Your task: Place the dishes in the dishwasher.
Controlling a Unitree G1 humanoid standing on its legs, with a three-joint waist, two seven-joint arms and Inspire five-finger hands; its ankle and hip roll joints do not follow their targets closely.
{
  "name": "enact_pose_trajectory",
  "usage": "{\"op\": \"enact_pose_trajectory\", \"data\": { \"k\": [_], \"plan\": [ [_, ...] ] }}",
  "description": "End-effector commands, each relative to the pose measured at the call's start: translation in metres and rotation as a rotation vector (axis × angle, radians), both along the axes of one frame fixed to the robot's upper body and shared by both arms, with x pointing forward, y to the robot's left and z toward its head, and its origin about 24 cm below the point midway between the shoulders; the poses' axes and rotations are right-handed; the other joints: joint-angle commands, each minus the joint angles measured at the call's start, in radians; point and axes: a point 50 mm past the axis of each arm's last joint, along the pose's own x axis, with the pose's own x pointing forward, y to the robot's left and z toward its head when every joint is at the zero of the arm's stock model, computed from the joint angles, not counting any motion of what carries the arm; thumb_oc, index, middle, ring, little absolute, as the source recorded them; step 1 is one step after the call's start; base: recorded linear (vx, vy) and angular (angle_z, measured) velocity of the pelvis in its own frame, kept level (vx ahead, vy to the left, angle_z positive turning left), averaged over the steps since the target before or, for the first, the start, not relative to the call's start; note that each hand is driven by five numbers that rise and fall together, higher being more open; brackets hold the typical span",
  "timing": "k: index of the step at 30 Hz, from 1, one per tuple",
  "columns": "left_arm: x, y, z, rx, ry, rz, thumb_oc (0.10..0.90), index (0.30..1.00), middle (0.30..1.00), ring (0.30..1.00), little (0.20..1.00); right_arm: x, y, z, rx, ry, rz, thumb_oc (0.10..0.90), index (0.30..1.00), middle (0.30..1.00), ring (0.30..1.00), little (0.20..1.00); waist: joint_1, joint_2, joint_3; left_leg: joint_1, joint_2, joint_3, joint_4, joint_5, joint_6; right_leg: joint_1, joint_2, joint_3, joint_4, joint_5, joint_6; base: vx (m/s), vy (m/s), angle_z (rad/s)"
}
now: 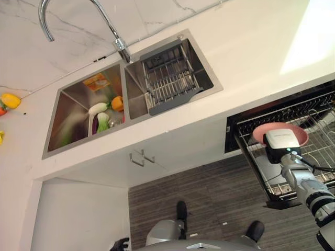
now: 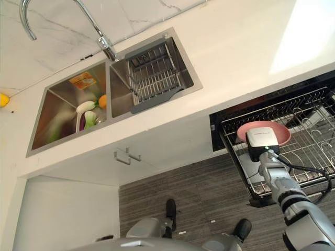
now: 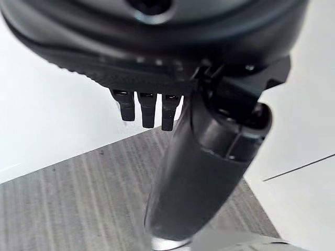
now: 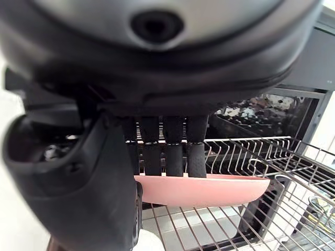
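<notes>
Overhead, the right arm reaches out over the pulled-out dishwasher rack (image 1: 314,151), and its right hand (image 4: 172,151) has its fingers (image 4: 196,157) lying in a row across the top of a pink plate (image 4: 209,191) with the thumb beside and below the rim, so the plate is pinched between them. That plate (image 2: 280,133) is held roughly level just above the wire rack (image 4: 251,157), near the rack's back left corner, by the counter, and whether it touches the wires cannot be told. Further into the rack, a clear glass item (image 4: 319,206) sits at the far side. Down low, the left hand (image 3: 152,110) hangs above the wood-grain floor (image 3: 68,204) beside a white cabinet front (image 3: 47,115), its fingers loosely bent, apart from the thumb and holding nothing. Up on the white counter (image 1: 246,47), the double sink (image 1: 52,146) holds other things in its left basin: a white ladle (image 1: 97,111), something green (image 1: 102,121) and an orange piece (image 1: 118,103), close together. Its right basin carries a grey drainer basket (image 1: 170,78). A curved chrome faucet (image 1: 78,15) rises behind the divider, and yellow toy produce (image 1: 10,100) lies on the counter at the far left.
</notes>
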Motion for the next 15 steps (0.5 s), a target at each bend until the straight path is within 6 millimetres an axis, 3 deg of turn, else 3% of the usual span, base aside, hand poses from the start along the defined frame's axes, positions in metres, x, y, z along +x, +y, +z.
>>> {"op": "enact_pose_trajectory", "data": {
  "k": [1,5,9,10,11,15],
  "plan": [
    [0.010,-0.004,0.000,0.006,-0.008,-0.086,0.800,0.900,0.900,0.900,0.900,0.006,-0.003,0.015,0.060,-0.111,-0.047,0.800,0.900,0.900,0.900,0.900,-0.011,0.005,-0.062,-0.057,-0.045,0.036,0.037,-0.057,0.018,0.045,-0.004,0.047,0.050,-0.190,-0.008,0.04,-0.037,0.08],
    [0.013,0.002,0.001,0.025,-0.009,-0.099,0.800,0.900,0.900,0.900,0.900,-0.003,-0.006,0.012,0.125,-0.161,-0.096,0.800,0.900,0.900,0.900,0.900,-0.023,-0.023,-0.075,-0.042,-0.040,0.036,0.040,-0.071,0.019,0.060,0.003,0.041,0.049,-0.196,-0.011,0.02,-0.059,0.04],
    [0.009,0.011,0.002,0.054,0.011,-0.072,0.800,0.900,0.900,0.900,0.900,-0.017,-0.018,0.033,0.159,-0.307,-0.128,0.800,0.900,0.900,0.900,0.900,-0.049,-0.072,-0.091,-0.013,-0.021,0.047,0.048,-0.092,0.019,0.075,0.019,0.050,0.051,-0.206,-0.016,0.02,-0.084,-0.01],
    [0.009,0.011,0.002,0.054,0.011,-0.072,0.800,0.900,0.900,0.900,0.900,-0.017,-0.018,0.032,0.159,-0.307,-0.128,0.800,0.900,0.900,0.900,0.900,-0.049,-0.072,-0.091,-0.013,-0.021,0.048,0.048,-0.092,0.019,0.075,0.019,0.050,0.051,-0.206,-0.016,0.02,-0.083,-0.05],
    [0.006,0.015,0.001,0.069,0.027,-0.058,0.800,0.900,0.900,0.900,0.900,-0.029,-0.026,0.046,0.189,-0.410,-0.157,0.800,0.900,0.900,0.900,0.900,-0.067,-0.094,-0.099,0.004,-0.009,0.059,0.053,-0.101,0.018,0.080,0.028,0.064,0.054,-0.211,-0.017,0.03,-0.076,-0.07],
    [-0.001,0.017,-0.001,0.084,0.071,-0.020,0.800,0.900,0.900,0.900,0.900,-0.064,-0.053,0.083,0.161,-0.646,-0.252,0.800,0.900,0.900,0.900,0.900,-0.116,-0.131,-0.115,0.041,0.019,0.095,0.060,-0.118,0.017,0.080,0.050,0.108,0.058,-0.220,-0.020,0.02,-0.066,-0.23]
  ]
}}
